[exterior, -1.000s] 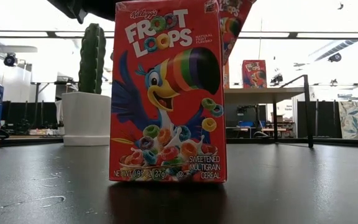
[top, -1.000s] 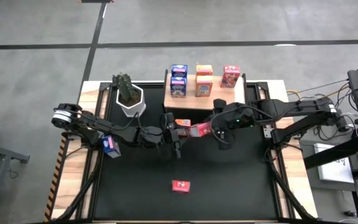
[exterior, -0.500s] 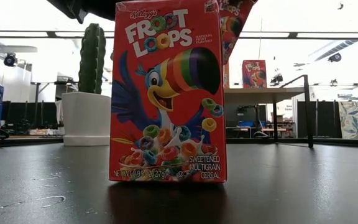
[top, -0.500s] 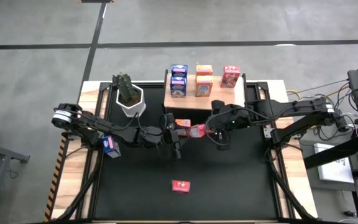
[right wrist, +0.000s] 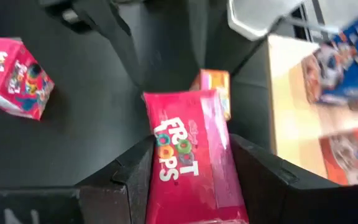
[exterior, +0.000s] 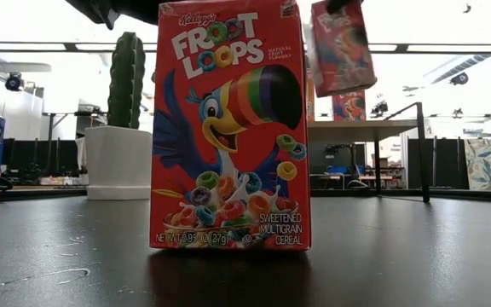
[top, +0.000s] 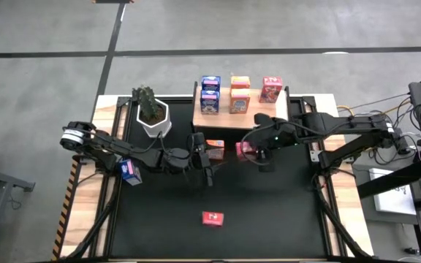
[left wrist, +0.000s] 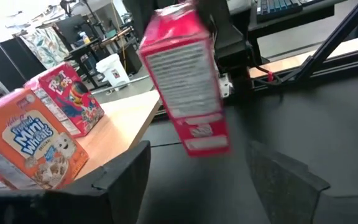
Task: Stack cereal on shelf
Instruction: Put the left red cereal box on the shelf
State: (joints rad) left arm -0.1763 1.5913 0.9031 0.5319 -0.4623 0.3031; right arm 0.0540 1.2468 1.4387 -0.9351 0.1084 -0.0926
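Right gripper [top: 248, 148]: jaws clamped on a red cereal box [right wrist: 191, 162], lifted off the table [top: 269, 212]. Left gripper [top: 205, 155]: jaws apart, holding nothing.

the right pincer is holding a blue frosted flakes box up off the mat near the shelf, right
Not quite. The box in the right pincer is a red Froot Loops box, not a blue Frosted Flakes one; the right wrist view shows its lettering. The rest holds: the low view shows it lifted off the mat, near the shelf.
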